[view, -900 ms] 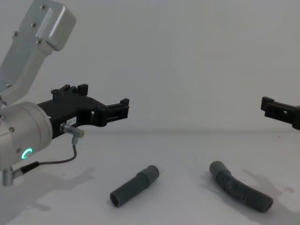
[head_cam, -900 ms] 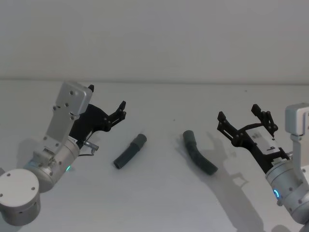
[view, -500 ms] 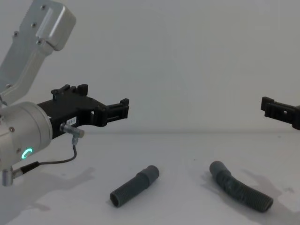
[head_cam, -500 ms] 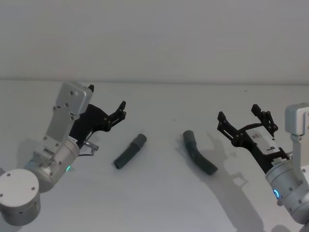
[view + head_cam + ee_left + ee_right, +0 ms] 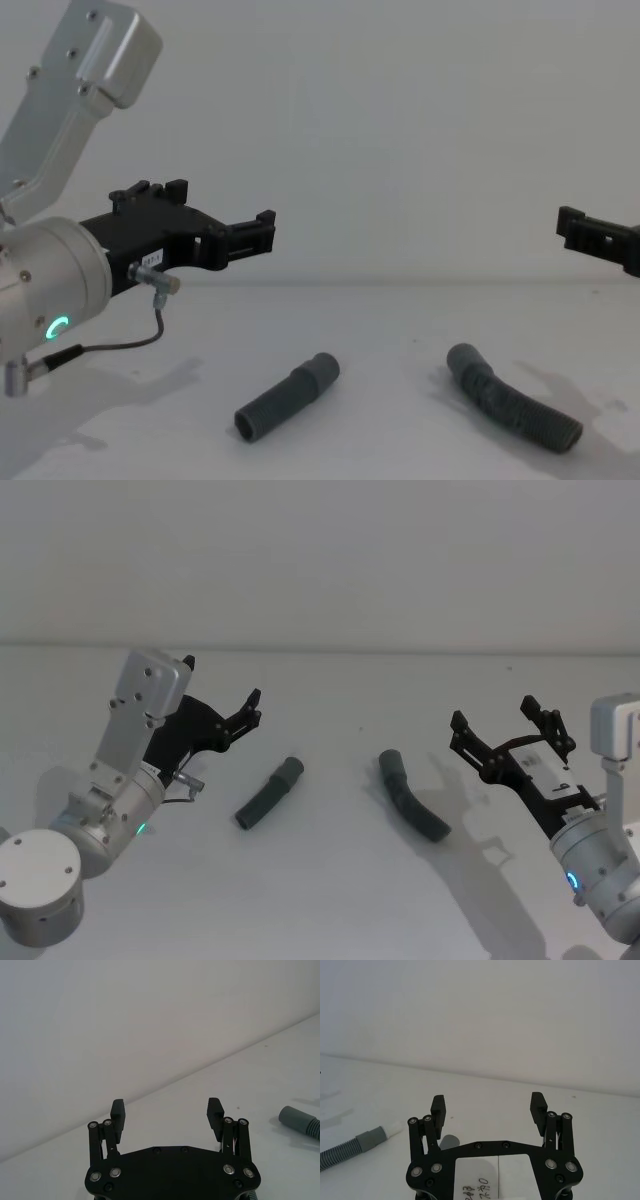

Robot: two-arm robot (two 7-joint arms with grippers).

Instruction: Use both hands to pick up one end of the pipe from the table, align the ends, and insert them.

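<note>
On the white worktop (image 5: 330,890) the two pipe pieces lie well apart from each other, between the arms. The straight tube (image 5: 268,793) is on the left, lying diagonally with its narrower stepped end toward the middle; in the chest view its near mouth is open and dark inside. The corrugated hose (image 5: 412,798) is on the right, curved, with its smooth cuff end toward the tube. Ends not joined, neither piece touched. The left pincer (image 5: 166,1108) hangs above the worktop left of the tube and apart from it, fingers spread wide, nothing between them. A green ring (image 5: 58,326) glows on its wrist. The right pincer (image 5: 488,1102) hangs right of the hose, also apart, fingers spread wide and holding nothing.
</note>
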